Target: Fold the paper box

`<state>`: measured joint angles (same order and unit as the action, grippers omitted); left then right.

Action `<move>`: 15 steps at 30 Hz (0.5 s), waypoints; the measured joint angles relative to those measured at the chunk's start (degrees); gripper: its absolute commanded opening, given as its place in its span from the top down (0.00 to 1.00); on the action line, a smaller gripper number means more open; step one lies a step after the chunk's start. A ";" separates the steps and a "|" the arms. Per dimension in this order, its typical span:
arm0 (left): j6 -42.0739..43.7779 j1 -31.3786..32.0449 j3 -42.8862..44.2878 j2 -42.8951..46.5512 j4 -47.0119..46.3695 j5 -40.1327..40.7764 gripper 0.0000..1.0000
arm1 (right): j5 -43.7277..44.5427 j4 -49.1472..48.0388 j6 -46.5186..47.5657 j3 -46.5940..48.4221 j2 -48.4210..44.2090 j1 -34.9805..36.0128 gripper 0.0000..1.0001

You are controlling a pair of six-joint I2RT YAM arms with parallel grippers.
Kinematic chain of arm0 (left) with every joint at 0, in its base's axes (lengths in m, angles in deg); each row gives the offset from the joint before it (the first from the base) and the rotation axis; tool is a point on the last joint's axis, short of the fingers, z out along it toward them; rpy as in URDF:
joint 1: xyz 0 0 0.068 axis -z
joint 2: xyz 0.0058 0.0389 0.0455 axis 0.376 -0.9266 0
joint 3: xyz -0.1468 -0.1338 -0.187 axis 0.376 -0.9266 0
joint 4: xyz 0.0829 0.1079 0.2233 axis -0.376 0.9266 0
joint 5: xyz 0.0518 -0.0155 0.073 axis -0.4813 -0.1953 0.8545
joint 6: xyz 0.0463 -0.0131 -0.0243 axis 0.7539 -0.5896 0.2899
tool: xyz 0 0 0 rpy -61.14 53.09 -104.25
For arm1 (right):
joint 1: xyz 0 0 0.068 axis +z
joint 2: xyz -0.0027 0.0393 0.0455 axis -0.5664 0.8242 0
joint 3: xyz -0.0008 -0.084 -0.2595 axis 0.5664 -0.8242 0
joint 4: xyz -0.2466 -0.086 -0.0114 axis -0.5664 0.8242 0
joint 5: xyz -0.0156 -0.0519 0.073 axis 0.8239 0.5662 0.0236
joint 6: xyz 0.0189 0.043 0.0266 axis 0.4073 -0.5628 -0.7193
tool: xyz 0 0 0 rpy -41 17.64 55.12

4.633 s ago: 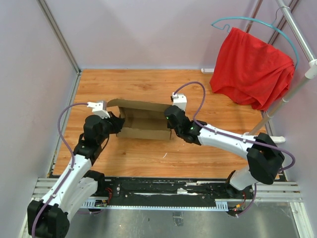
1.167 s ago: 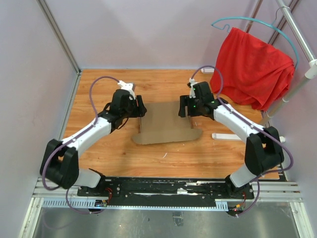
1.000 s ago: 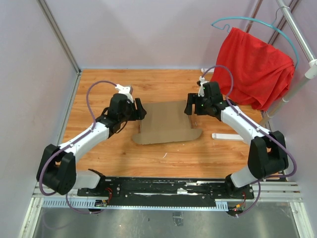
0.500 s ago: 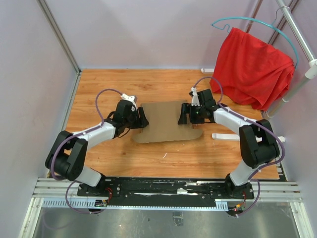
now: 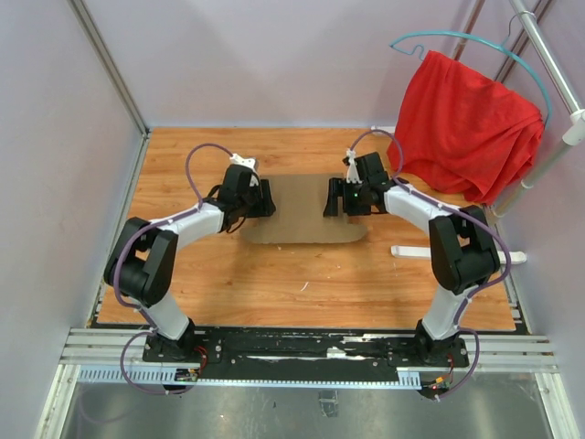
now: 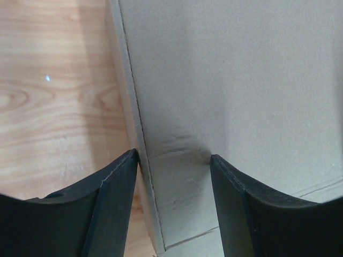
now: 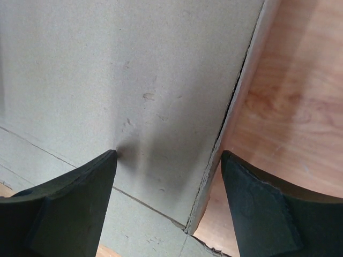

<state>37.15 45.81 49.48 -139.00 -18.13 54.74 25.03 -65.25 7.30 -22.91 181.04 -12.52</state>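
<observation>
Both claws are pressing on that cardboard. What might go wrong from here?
1. The box may crumple: it already shows dents at the fingertips of the left gripper and the right gripper.
2. Each open gripper straddles a side edge, with one finger past the lid, so it might slip off.
3. The front flap looks untucked and sticks out above the table, so the lid may spring up once released.
</observation>
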 measured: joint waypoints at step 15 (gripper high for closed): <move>-0.28 -3.48 3.63 5.97 4.76 8.22 0.05 | 12.20 2.14 -0.70 3.48 -7.82 0.17 0.12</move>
<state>36.87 42.34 53.11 -133.04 -13.36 62.96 37.23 -63.11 6.60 -19.44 173.22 -12.34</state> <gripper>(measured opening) 0.846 0.853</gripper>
